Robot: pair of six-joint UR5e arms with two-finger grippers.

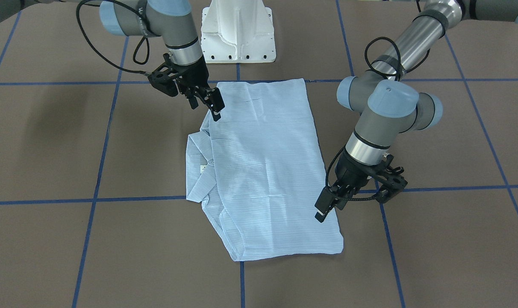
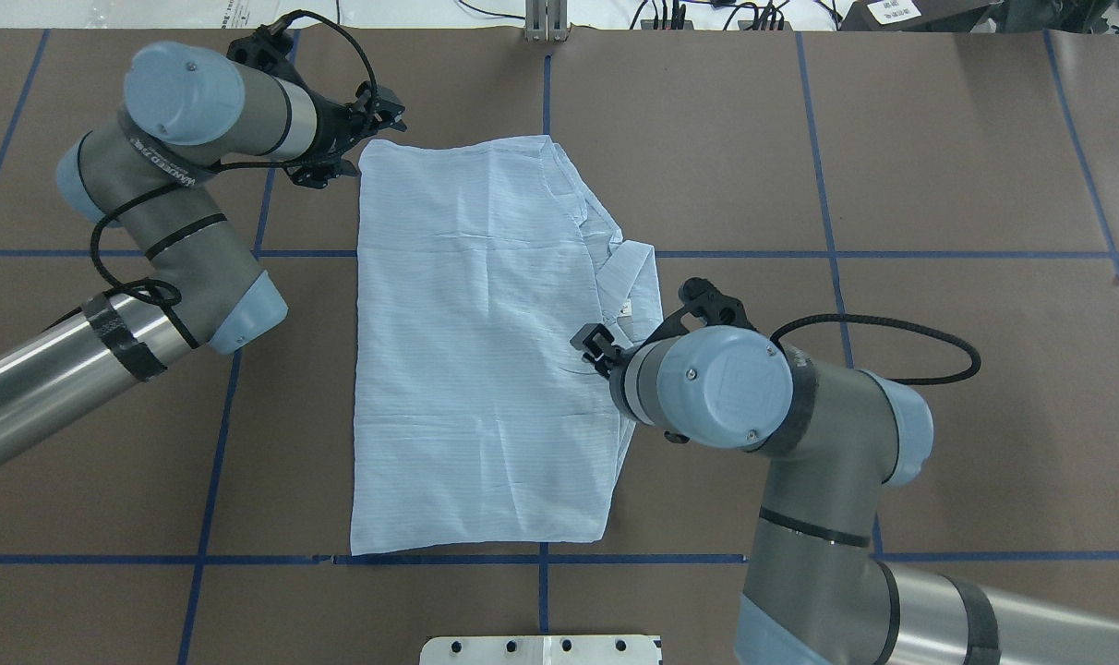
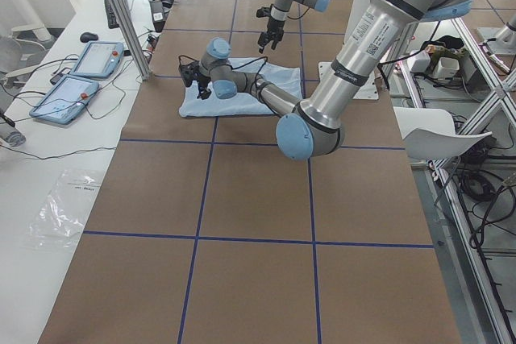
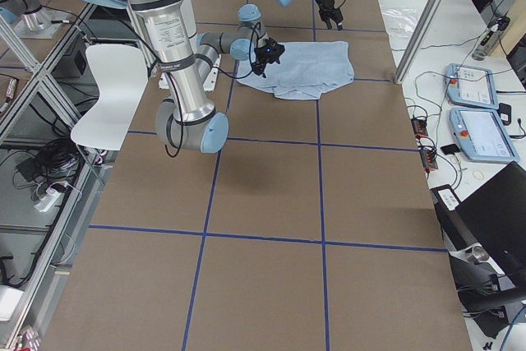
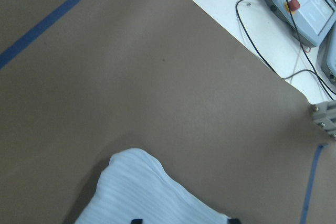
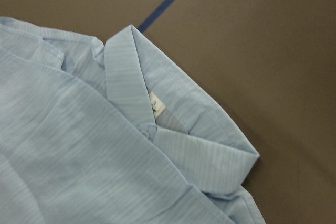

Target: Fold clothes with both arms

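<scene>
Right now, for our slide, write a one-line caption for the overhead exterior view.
Two arms hover over a partly folded blue shirt: left arm at its far corner, right arm beside the collar.

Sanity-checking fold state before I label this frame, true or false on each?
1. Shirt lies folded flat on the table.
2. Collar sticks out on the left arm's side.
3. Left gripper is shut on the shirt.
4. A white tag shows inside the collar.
1. The shirt lies folded flat on the table. True.
2. The collar sticks out on the left arm's side. False: the collar sticks out on the right arm's side, next to the right gripper.
3. The left gripper is shut on the shirt. False: the left gripper is open; the left wrist view shows its fingertips apart over a shirt corner.
4. A white tag shows inside the collar. True.
</scene>
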